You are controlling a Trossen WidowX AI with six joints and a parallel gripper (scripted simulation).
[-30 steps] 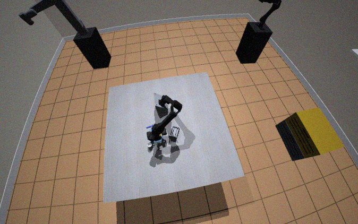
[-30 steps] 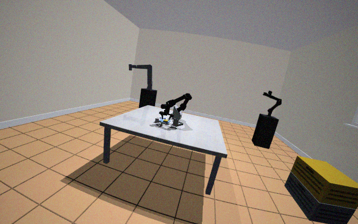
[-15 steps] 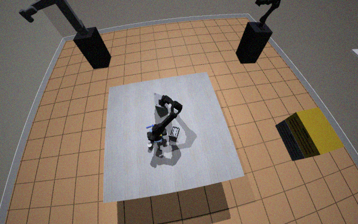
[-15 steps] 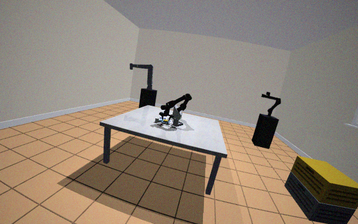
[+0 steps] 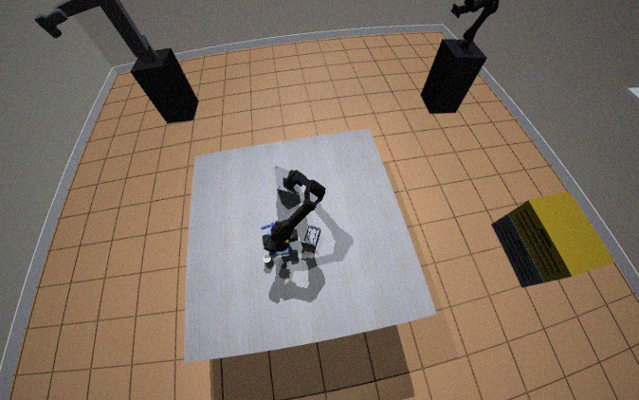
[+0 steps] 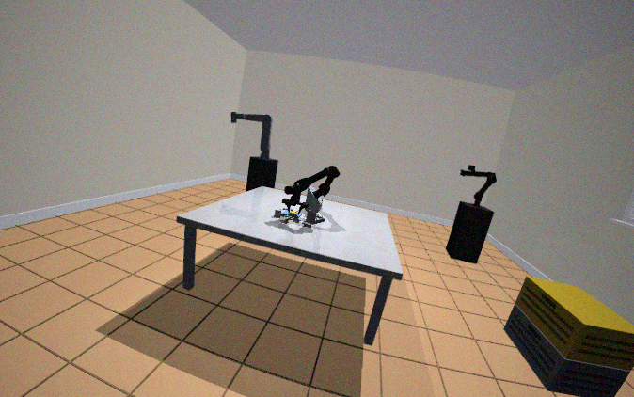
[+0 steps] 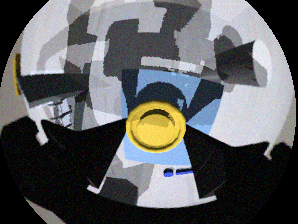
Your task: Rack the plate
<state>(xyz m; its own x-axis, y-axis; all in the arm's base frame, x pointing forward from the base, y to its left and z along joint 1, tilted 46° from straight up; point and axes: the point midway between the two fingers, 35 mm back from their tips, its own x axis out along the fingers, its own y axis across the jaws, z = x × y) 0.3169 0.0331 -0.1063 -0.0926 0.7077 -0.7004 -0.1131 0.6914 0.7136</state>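
The plate (image 7: 154, 125) is small, round and yellow, and lies on a light blue square mat (image 7: 200, 111) in the middle of the wrist view. My gripper (image 7: 156, 124) (image 5: 281, 253) (image 6: 293, 214) is down at the table top with one dark finger on each side of the plate, shut on its rim. In the top and exterior views the arm hides most of the plate. The dish rack (image 5: 313, 235), a small dark wire frame, stands on the table just right of the gripper.
The grey table (image 5: 228, 303) (image 6: 357, 245) holds a small white cup (image 5: 267, 260), a blue stick-like item (image 5: 266, 226) and dark blocks close around the gripper. Two other arms on black pedestals (image 5: 165, 85) (image 5: 452, 76) and a yellow-topped crate (image 5: 555, 237) stand on the floor.
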